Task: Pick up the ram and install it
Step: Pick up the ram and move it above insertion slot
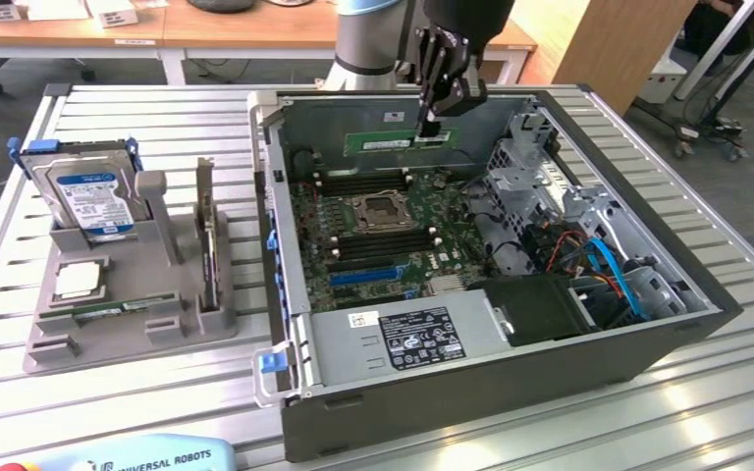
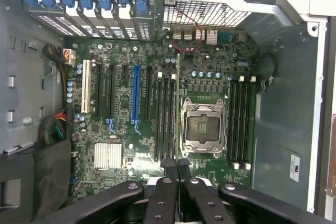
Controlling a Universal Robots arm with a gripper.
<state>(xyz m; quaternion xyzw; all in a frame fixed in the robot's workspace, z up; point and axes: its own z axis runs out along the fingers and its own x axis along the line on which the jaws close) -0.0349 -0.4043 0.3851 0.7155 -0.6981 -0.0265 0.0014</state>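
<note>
My gripper (image 1: pixel 434 126) is shut on the ram (image 1: pixel 384 141), a long thin green board with a whitish label. It hangs level above the back of the open computer case (image 1: pixel 691 324). In the wrist view the fingers (image 2: pixel 169 174) pinch the ram (image 2: pixel 178 103), which shows edge-on as a thin line over the motherboard (image 2: pixel 121 51). The ram hangs clear of the board, over the black memory slots (image 2: pixel 164 114) beside the empty CPU socket (image 2: pixel 202 127). More slots (image 2: pixel 239 124) lie on the socket's other side.
On the exterior view's left, a grey holder (image 1: pixel 154 294) carries a silver hard drive (image 1: pixel 89 196), a square CPU chip (image 1: pixel 79 280) and an upright card (image 1: pixel 204 226). Inside the case are a power supply (image 1: pixel 403 339), drive cages (image 1: pixel 534 167) and blue cables (image 1: pixel 613 270).
</note>
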